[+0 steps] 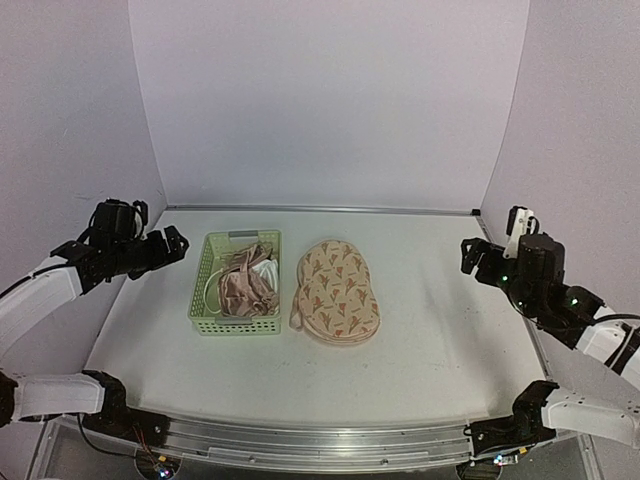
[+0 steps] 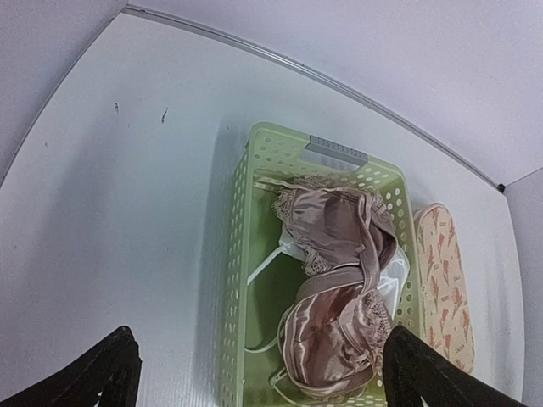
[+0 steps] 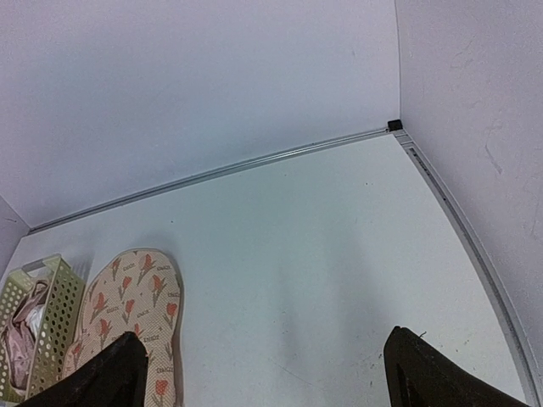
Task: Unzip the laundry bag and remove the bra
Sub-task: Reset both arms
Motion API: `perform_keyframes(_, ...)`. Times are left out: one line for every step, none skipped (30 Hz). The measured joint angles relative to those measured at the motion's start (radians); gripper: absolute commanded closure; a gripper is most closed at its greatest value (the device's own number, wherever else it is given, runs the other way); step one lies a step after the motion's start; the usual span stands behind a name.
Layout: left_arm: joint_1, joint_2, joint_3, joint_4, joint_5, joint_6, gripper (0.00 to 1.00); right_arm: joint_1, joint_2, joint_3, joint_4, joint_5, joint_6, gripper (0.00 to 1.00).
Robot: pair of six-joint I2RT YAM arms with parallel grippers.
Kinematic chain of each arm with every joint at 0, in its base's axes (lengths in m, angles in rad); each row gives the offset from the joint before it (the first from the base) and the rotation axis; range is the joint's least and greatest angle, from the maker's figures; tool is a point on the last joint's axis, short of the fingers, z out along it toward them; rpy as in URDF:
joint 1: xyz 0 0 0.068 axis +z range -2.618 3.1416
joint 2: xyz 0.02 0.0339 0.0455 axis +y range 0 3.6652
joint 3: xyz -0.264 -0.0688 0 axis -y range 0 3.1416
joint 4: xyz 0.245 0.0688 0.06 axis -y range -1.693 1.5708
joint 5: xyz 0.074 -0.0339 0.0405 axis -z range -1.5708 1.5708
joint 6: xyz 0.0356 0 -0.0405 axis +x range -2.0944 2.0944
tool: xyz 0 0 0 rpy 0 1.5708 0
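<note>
Left end effector (image 1: pixel 172 245) and right end effector (image 1: pixel 471 256) both hang spread, empty. Best to pin the laundry bag (image 1: pixel 336 292) at its 3 o'clock edge with the right, while the left seeks the zip pull, unseen here.

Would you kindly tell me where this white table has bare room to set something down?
Widest bare patch: right of the beige printed padded laundry bag, to the wall. Narrower: left of the light green plastic lattice basket. Crowded: basket and bag close together.
</note>
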Motion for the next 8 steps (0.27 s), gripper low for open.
perform_keyframes(0.000, -0.024, -0.025, 0.015, 0.000, -0.009, 0.00, 0.000, -0.005, 0.000, -0.002, 0.004, -0.006, 0.02)
perform_keyframes(0.000, -0.047, -0.047, 0.023, 0.000, -0.016, 0.00, 0.000, -0.010, 0.000, -0.003, 0.007, -0.012, 0.02)
perform_keyframes(0.000, -0.067, -0.068, 0.029, 0.000, -0.020, 0.00, 0.000, -0.014, 0.000, -0.005, 0.011, -0.016, 0.02)
perform_keyframes(0.000, -0.085, -0.087, 0.039, 0.000, -0.024, 0.00, 0.000, -0.020, 0.000, -0.008, 0.014, -0.022, 0.02)
perform_keyframes(0.000, -0.101, -0.103, 0.047, 0.000, -0.026, 0.00, 0.000, -0.026, 0.000, -0.010, 0.015, -0.028, 0.02)
perform_keyframes(0.000, -0.111, -0.113, 0.050, 0.000, -0.027, 0.00, 0.000, -0.032, 0.000, -0.014, 0.014, -0.034, 0.02)
perform_keyframes(0.000, -0.121, -0.120, 0.052, 0.000, -0.031, 0.00, 0.000, -0.039, 0.000, -0.016, 0.013, -0.039, 0.02)
perform_keyframes(0.000, -0.129, -0.125, 0.058, 0.001, -0.035, 0.00, 0.000, -0.044, 0.000, -0.016, 0.013, -0.040, 0.02)
